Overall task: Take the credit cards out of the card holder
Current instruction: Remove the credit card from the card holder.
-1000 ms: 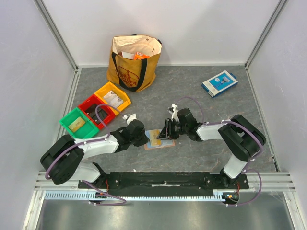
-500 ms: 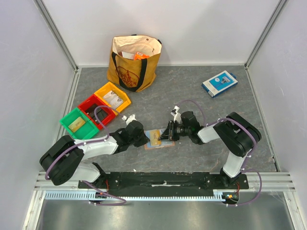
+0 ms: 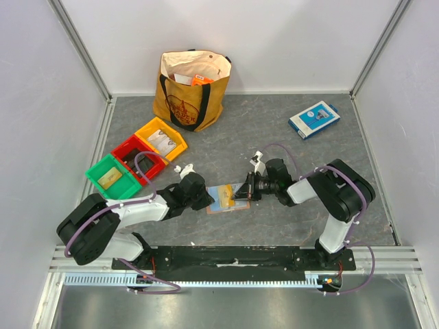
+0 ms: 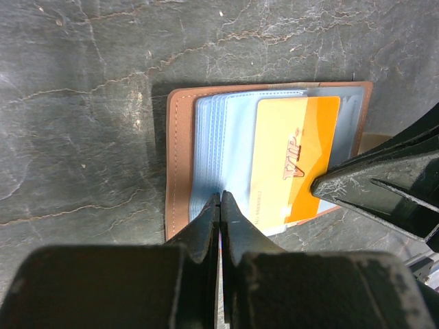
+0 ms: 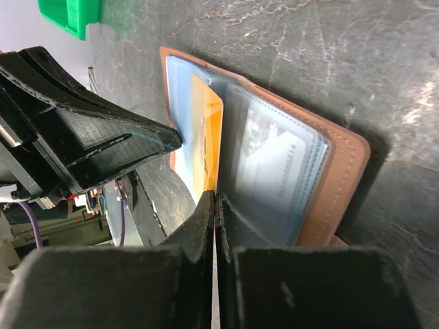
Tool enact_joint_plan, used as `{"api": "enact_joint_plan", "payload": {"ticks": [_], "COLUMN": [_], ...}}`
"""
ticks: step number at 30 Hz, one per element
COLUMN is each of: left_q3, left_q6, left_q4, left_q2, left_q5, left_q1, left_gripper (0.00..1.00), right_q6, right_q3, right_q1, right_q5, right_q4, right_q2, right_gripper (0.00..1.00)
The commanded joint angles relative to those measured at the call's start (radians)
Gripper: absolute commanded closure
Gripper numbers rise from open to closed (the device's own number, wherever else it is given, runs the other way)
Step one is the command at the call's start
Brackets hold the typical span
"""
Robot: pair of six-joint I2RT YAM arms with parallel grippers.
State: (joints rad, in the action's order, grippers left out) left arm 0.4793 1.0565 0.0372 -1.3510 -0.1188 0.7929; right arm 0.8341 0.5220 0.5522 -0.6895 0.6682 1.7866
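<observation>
**A:** Where is the card holder?

**B:** The card holder (image 3: 225, 199) lies open and flat on the worktop (image 3: 288, 144), near the front edge and between the two arms. The tan leather is underneath and the pale blue sleeves face up.

**A:** Is a card showing?

**B:** One orange-yellow credit card (image 4: 295, 154) marked "VIP" lies across the sleeves, with most of its face uncovered.

**A:** And the arms?

**B:** The left end effector (image 4: 220, 200) has its fingers drawn together. Its tips are at the edge of the blue sleeves, just beside the card. The right end effector (image 5: 215, 200) is also closed to a sliver, and its tips meet the card's edge from the opposite side. I cannot tell whether either one has a sleeve or the card pinched.

**A:** What is farther out?

**B:** On the left, a green bin (image 3: 110, 177), a red bin (image 3: 137, 157) and a yellow bin (image 3: 161, 139) sit in a diagonal row. A tan tote bag (image 3: 192, 89) stands against the back wall. A blue-and-white box (image 3: 313, 118) lies at the back right, well apart from the holder.
</observation>
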Motion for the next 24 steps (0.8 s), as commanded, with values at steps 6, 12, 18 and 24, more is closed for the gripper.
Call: {"api": "enact_joint_plan", "payload": {"ticks": [6,12,18,24], "left_q3": [-0.031,-0.022,-0.022,-0.022], "left_q6": [0.007,0.000,0.005,0.007], "left_q4": [-0.105,-0.111,-0.117,-0.112], "left_q2": [-0.016,-0.011,0.018,0.136], "left_q5": [-0.016,-0.019,-0.027,-0.028], "left_q1": [-0.003,-0.004,-0.004,-0.004], "left_gripper": [0.98,0.98,0.94,0.59], "right_q6": [-0.145,-0.203,-0.230,-0.136], "right_q3": [-0.004,0.006,0.001,-0.049], "right_q1": [-0.043,-0.064,-0.081,-0.083], "right_q5": [0.038,0.106,0.131,0.127], "right_q4": [-0.171,-0.318,-0.394,-0.319], "right_q2": [-0.079,-0.182,-0.275,-0.392], "right_gripper": [1.00,1.00,1.00,1.00]}}
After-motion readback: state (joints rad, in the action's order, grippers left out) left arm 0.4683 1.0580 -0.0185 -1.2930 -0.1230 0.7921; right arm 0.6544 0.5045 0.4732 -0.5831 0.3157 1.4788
